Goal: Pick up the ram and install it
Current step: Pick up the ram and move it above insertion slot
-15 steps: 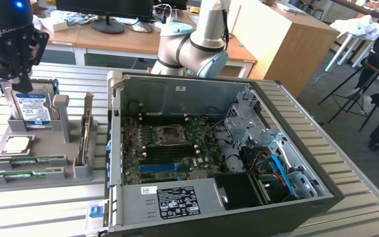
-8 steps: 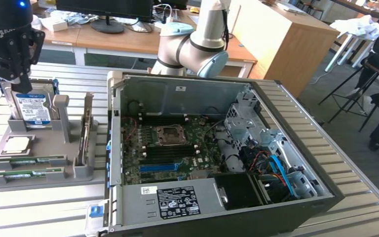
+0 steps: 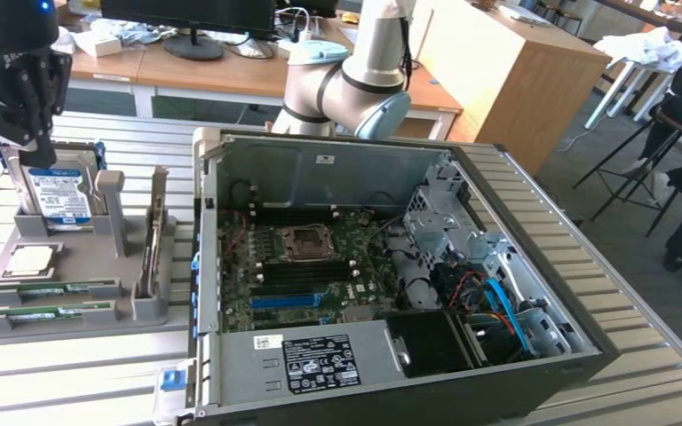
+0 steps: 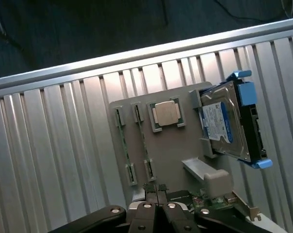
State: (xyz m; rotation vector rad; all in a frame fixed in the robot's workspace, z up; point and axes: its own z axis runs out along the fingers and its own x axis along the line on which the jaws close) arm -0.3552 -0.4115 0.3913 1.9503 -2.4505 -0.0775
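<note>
Wrist view, gripper [image 4: 157, 188] fingers pressed together, empty, above gray tray [image 4: 180, 145], ram [image 4: 143, 141] and second ram [image 4: 125, 145] lying in it

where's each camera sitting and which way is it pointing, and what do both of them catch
Exterior view: off the arm, above the slatted table, looking down into the open computer case, with the grey tray on the exterior view's left; the arm and the end effector show.
Wrist view: on the wrist, looking down past the shut end effector at the grey tray.
Shared: the grey tray with its two ram sticks, processor chip and hard drive.
</note>
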